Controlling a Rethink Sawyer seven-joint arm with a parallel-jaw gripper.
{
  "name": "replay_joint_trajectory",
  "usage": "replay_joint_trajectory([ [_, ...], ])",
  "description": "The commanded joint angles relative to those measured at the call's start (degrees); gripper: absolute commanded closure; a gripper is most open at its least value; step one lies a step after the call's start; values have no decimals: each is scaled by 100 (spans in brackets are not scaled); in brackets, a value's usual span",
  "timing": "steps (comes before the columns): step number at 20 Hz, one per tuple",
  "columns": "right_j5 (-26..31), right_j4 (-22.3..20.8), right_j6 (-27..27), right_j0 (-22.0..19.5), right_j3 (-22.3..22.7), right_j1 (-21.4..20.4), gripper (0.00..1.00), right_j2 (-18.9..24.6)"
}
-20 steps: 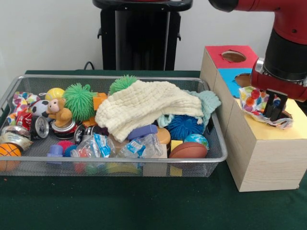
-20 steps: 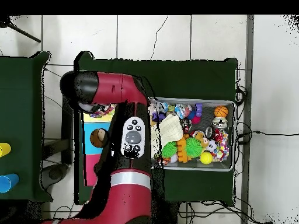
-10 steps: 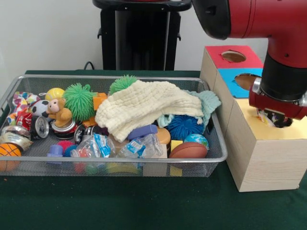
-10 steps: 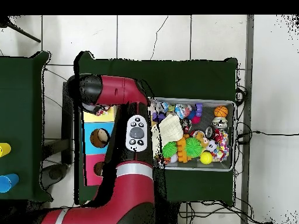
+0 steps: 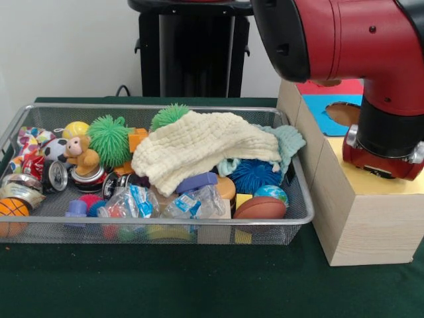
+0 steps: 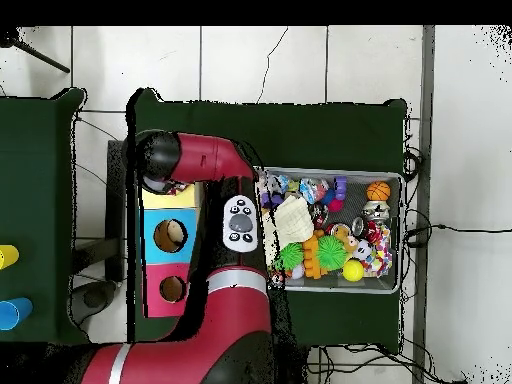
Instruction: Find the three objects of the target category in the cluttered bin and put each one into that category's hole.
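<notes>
Green cloth covers our surface (image 5: 132, 285); wire bin (image 5: 291, 218) beside wooden box (image 5: 364, 225). End effector (image 5: 383, 169) buried in yellow section, grip state unreadable.

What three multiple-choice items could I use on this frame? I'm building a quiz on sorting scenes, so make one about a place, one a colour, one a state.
1. Where does the arm's wrist sit?
A. Over the yellow section of the wooden box
B. Over the wire bin
C. Over the bare tablecloth

2. What colour is the box section next to the yellow one?
A. Green
B. Blue
C. White

3. How does the cream cloth lie?
A. Folded flat beside the bin
B. Hanging from the arm
C. Draped over the toys in the wire bin

Answers: 1 A, the wrist is pressed low on the yellow top, hiding the gripper. 2 B, a blue panel with a round hole lies just behind it. 3 C, the cloth covers the middle pile, untouched.
</notes>
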Motion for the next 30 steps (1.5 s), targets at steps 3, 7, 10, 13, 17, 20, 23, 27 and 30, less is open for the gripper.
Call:
replay_joint_trajectory([
  [3,-507,-30,246,-199,505,465,100,570],
  [7,295,-50,314,-128,733,-320,100,309],
  [10,742,-165,292,-90,641,-825,100,62],
  [13,869,-349,310,-36,330,-1066,100,-186],
  [17,1087,-523,345,27,59,-1246,100,-358],
  [20,1219,-511,415,23,-6,-1309,100,-331],
  [23,1218,-575,459,46,-123,-1305,100,-364],
  [27,1560,-977,384,169,-467,-1316,100,-768],
  [30,1804,-1215,209,126,-642,-1295,100,-982],
])
